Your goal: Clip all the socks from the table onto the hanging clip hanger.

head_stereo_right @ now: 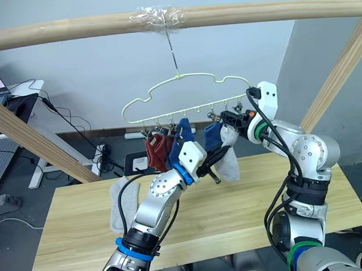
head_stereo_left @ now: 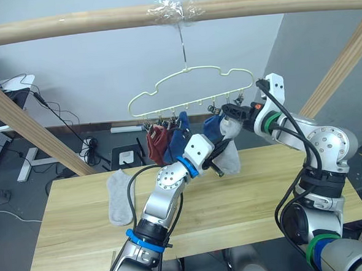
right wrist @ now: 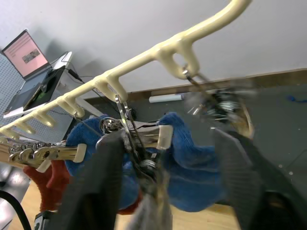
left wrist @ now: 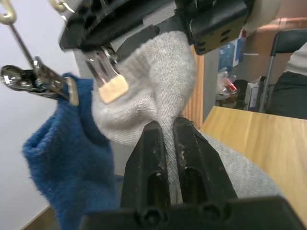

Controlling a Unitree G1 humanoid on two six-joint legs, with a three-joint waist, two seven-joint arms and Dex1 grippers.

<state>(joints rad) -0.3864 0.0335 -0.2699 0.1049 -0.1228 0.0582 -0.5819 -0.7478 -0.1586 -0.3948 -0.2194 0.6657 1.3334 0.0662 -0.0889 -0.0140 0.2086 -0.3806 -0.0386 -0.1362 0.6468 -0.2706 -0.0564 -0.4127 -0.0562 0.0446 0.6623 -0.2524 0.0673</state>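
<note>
Robot lab or test room, not home. Bare grey wall [head_stereo_left: 91, 73], grey floor with loose black cables [head_stereo_left: 76, 132]. Desk with open laptop [right wrist: 29, 53] at left side. Round wooden frame poles [head_stereo_left: 69, 22] built around plain wood counter [head_stereo_left: 246, 199]. Taped hook on top pole.

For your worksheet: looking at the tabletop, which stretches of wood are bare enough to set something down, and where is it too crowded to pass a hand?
The table is bare along its near edge and at its right end. A grey sock borders the left stretch. It is crowded under the clip hanger: the left gripper pinches a second grey sock, with the right gripper at the clips.
</note>
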